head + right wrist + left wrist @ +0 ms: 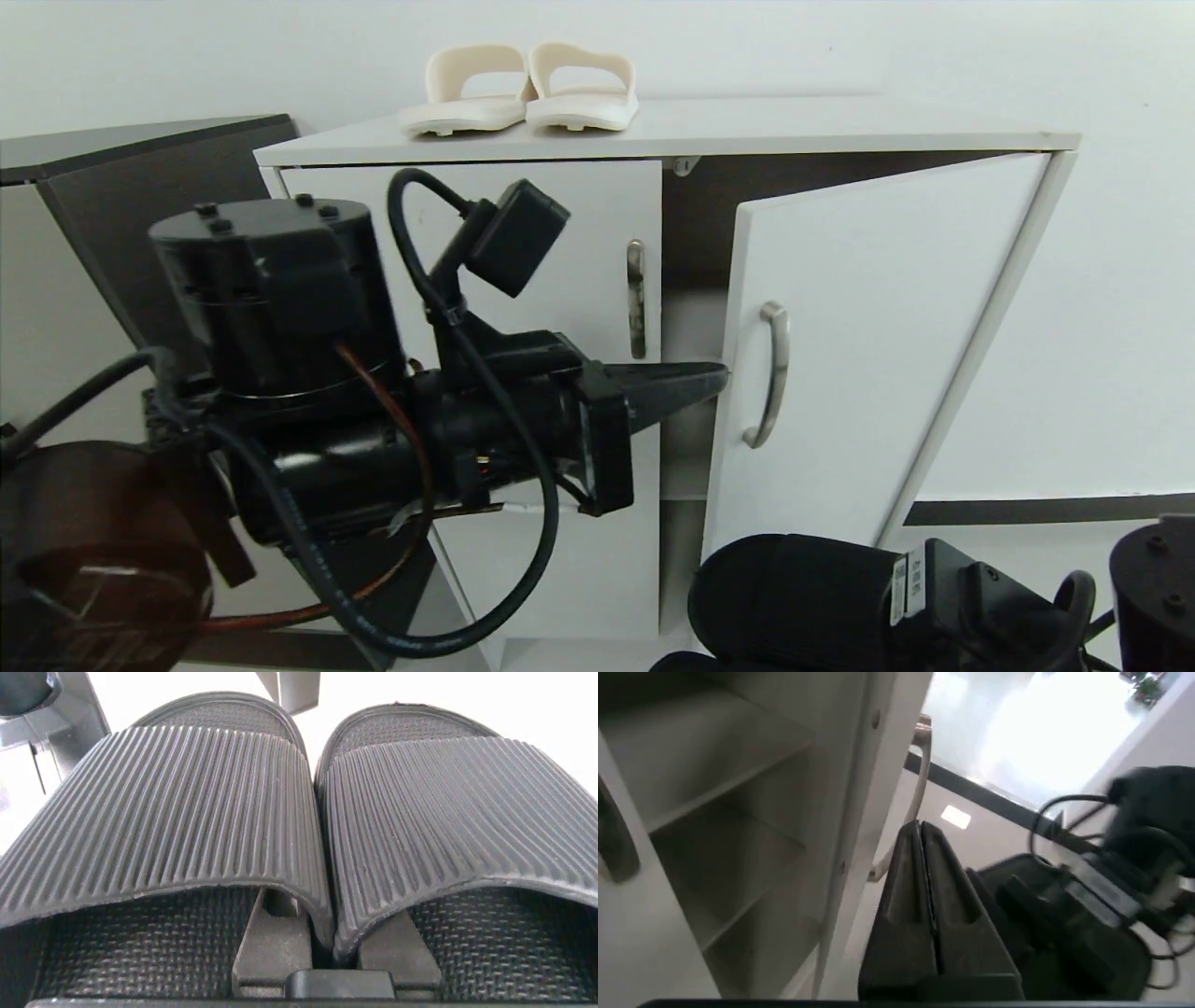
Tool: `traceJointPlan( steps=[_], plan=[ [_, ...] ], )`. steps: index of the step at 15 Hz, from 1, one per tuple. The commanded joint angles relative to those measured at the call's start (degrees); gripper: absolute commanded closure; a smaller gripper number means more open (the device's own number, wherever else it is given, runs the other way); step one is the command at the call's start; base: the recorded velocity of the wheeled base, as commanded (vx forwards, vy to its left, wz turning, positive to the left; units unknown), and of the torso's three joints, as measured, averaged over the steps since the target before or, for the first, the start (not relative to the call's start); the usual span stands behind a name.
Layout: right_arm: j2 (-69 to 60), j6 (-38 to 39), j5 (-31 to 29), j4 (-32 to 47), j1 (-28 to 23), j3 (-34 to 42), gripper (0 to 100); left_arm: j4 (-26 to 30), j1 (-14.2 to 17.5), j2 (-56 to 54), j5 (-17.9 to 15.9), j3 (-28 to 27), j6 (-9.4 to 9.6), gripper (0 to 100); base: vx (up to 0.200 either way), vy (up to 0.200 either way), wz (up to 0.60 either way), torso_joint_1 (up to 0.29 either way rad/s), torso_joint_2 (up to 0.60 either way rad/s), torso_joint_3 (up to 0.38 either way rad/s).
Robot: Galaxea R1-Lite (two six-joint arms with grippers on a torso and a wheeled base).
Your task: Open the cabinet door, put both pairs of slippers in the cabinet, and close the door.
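Head view: left claw (717, 377), fingers together, sits at the edge of the half-open door (878, 308), likely to swing it wider. Right claw (332, 950) clamps the black slippers (215, 812), ready for loading; cream slippers (523, 89) sit atop the cabinet (840, 121).

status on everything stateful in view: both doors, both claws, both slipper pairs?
right cabinet door: partly open, swung outward
left cabinet door: closed
left claw: shut, holding nothing, tip by the open door's free edge
right claw: shut on the black slippers, pair held side by side
beige slippers: side by side on the cabinet top, not yet inside
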Motion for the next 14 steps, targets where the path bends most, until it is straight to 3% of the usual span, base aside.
traceJointPlan(
  steps=[1,3,7,9,14],
  plan=[
    [0.06,-0.01,-0.01,-0.01,0.29,-0.04,100,-0.27,4.22,-4.74,-0.49,1.17,-4.34,100,0.000,0.000,0.00,0.000,0.00,0.000],
    [0.85,-0.01,-0.36,0.07,0.46,-0.39,100,-0.36,6.68,-0.44,-0.93,-3.13,-6.54,100,0.000,0.000,0.00,0.000,0.00,0.000],
    [1.81,0.07,-0.54,0.07,0.55,-0.48,100,-4.84,7.12,10.11,-1.46,-9.28,-6.54,100,0.000,0.000,0.00,0.000,0.00,0.000],
    [1.46,0.34,-1.94,4.82,1.43,-1.62,100,-5.80,6.59,14.15,-1.46,-12.18,-6.45,100,0.000,0.000,0.00,0.000,0.00,0.000],
    [1.11,3.50,-3.09,9.48,4.24,-4.08,100,-8.00,5.62,16.17,-1.37,-12.27,-6.10,100,0.000,0.000,0.00,0.000,0.00,0.000]
  ],
)
